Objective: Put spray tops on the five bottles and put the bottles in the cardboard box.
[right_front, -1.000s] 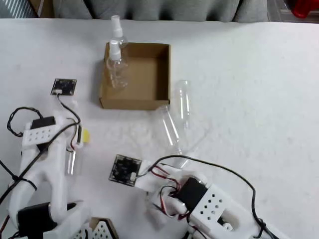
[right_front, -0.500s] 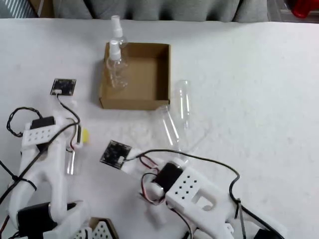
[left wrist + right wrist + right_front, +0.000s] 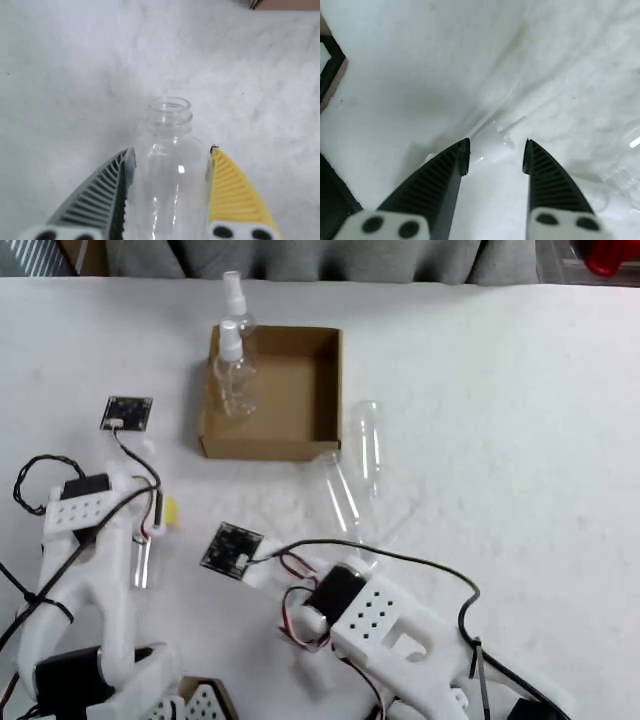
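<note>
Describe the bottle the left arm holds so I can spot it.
From the cardboard box, look to the lower left of the high view, to the left arm. The clear bottle is clamped between its grey and yellow jaws. It has no spray top, like the two bottles lying loose right of the box, but it alone is gripped.

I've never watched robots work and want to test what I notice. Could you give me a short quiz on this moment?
1. True or false: the left gripper is shut on a bottle that has no spray top.
2. How many bottles lie on their sides on the table beside the cardboard box? A) one B) two C) four
3. Fill the gap: the right gripper is ____ (open or shut).
Key: 1 true; 2 B; 3 open.
</note>
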`<state>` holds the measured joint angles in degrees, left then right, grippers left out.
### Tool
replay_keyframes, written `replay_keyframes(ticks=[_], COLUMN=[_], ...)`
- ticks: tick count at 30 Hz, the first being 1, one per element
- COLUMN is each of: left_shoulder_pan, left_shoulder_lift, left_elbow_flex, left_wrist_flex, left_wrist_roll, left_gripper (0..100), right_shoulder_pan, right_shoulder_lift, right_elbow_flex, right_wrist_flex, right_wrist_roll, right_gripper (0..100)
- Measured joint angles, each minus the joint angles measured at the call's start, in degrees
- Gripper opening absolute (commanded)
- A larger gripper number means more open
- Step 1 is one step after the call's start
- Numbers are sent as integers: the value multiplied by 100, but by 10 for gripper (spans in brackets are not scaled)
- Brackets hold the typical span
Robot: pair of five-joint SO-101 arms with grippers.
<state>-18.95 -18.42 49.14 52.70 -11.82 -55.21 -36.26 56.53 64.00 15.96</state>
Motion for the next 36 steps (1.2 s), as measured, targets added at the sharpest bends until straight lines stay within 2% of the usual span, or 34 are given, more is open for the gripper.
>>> replay_keyframes(ticks=[10,22,30,36], left_shoulder_pan=[0,0,0,167], left_shoulder_lift=[0,0,0,0], left_elbow_flex=[0,0,0,0], left_wrist_flex=[-26,-237,-264,-264], left_wrist_roll=[0,18,18,9], left_gripper=[24,21,21,21], right_shoulder_pan=[0,26,26,202], right_shoulder_lift=[0,0,0,0], right_elbow_flex=[0,1125,1319,1415], right_wrist_flex=[-211,-2277,-3121,-3270], right_wrist_roll=[0,-9,-9,-9], right_gripper=[146,145,145,145])
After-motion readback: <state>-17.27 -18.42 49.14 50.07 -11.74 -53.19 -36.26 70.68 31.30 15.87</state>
